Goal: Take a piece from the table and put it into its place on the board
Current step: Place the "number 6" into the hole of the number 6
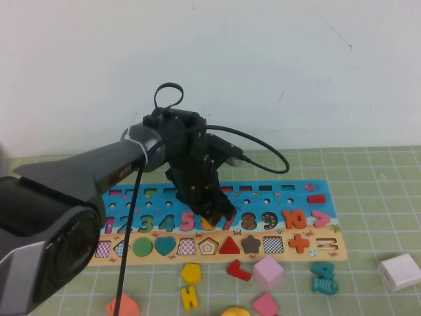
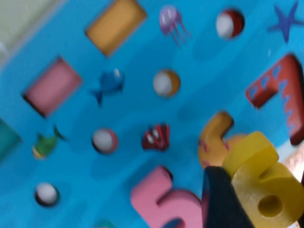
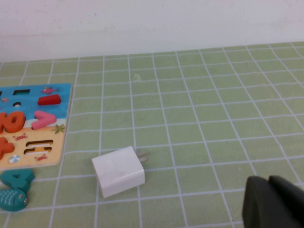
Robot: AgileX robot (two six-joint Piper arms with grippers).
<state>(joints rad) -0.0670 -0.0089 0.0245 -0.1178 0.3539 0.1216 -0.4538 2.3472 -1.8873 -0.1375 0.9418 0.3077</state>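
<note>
The blue and orange number and shape board (image 1: 263,191) lies in the middle of the table. My left gripper (image 1: 214,214) hangs over its number row, between the 5 and the 7. In the left wrist view my left gripper (image 2: 261,197) is shut on a yellow foam 6 (image 2: 263,183), held just above the board. The orange 6-shaped recess (image 2: 216,137) lies right beside it, with the pink 5 (image 2: 161,199) and red 7 (image 2: 280,90) on either side. My right gripper (image 3: 270,202) is shut and empty, high over the green mat, out of the high view.
Loose pieces lie in front of the board: a yellow pentagon (image 1: 191,272), a red piece (image 1: 239,270), a pink cube (image 1: 268,272), a teal 4 (image 1: 322,268) and a teal fish (image 1: 325,286). A white charger (image 1: 399,272) sits at the right, also in the right wrist view (image 3: 118,171).
</note>
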